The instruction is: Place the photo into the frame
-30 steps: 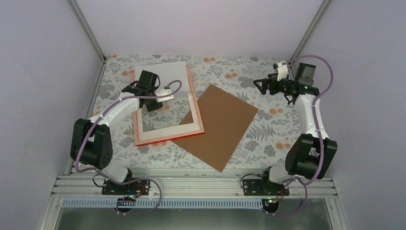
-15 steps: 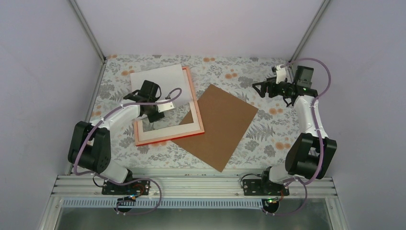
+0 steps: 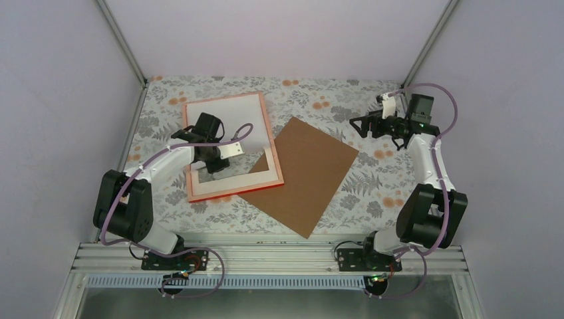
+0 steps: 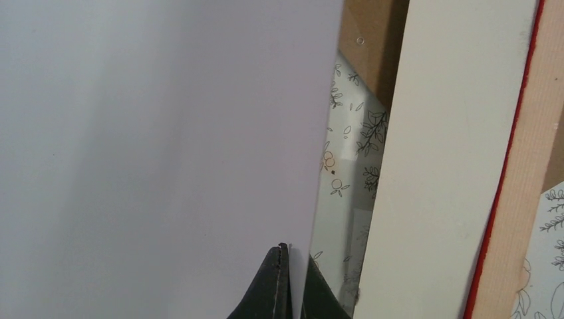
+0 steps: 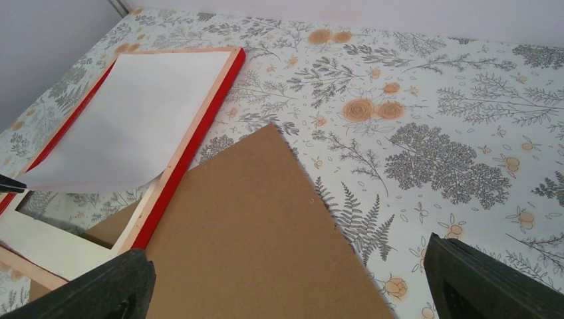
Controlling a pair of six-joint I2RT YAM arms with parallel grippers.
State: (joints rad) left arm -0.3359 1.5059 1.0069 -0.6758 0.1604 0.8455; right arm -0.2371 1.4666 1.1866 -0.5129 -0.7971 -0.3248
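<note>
The photo (image 3: 229,116) lies white back up over the far half of the red frame (image 3: 273,143), which rests flat on the table. My left gripper (image 3: 212,162) is shut on the photo's near edge. In the left wrist view the photo (image 4: 153,133) fills the left side and the black fingertips (image 4: 278,279) pinch its edge beside the gripper (image 4: 292,256). The white mat (image 4: 445,159) and the frame's red edge (image 4: 507,199) run along the right. My right gripper (image 3: 360,123) hangs open above the table at the far right, holding nothing. Its view shows the photo (image 5: 133,119) curling up at its near corner inside the frame (image 5: 193,146).
A brown backing board (image 3: 306,173) lies diagonally beside the frame, its left corner tucked under the frame's right side. It lies to the left of my right gripper (image 5: 287,266). The floral tablecloth (image 3: 372,179) covers the table. Grey walls stand on three sides.
My left gripper has pulled the photo toward the near side, so its far edge now sits within the frame's far edge. The right gripper shifted slightly and stays open.
</note>
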